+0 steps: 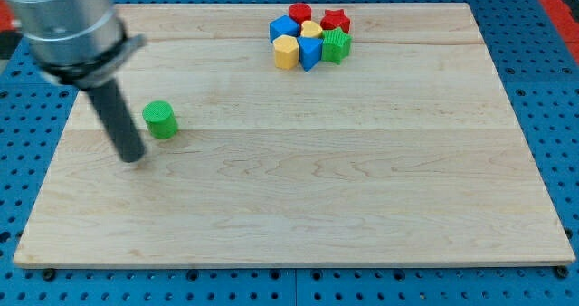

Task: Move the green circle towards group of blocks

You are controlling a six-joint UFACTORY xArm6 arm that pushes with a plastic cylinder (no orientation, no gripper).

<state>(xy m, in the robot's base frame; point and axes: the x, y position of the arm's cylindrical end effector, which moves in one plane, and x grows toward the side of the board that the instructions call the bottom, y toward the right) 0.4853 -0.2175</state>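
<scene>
The green circle (161,119) stands alone on the wooden board at the view's left. My tip (133,157) rests on the board just left of and slightly below the green circle, a small gap apart. The group of blocks sits at the view's top centre, packed together: a red block (299,14), a red star (336,20), a blue block (282,28), a yellow block (311,29), a yellow hexagon-like block (286,52), a blue block (310,52) and a green block (336,45).
The wooden board (298,215) lies on a blue perforated table (552,107). The arm's grey body (68,21) hangs over the board's top left corner.
</scene>
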